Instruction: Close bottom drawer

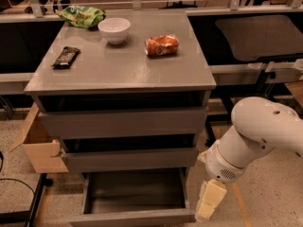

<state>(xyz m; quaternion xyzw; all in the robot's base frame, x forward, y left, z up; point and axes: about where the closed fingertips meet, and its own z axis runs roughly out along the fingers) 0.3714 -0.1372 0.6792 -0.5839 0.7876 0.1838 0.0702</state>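
Note:
The bottom drawer (135,193) of the grey cabinet (123,70) stands pulled out toward me, a wide shallow grey tray with nothing in it. Its thin front panel (132,218) lies at the lower edge of the view. The middle drawer (128,159) and the top drawer (123,122) sit nearly flush with the cabinet. My gripper (209,202), cream-coloured on a white arm (255,136), hangs low just right of the bottom drawer's front right corner, pointing down. It holds nothing that I can see.
On the cabinet top lie a white bowl (114,30), an orange crushed can (162,45), a dark bar (65,56) and a green bag (81,16). An open cardboard box (38,145) stands left of the cabinet. Cables (19,197) run on the floor at left.

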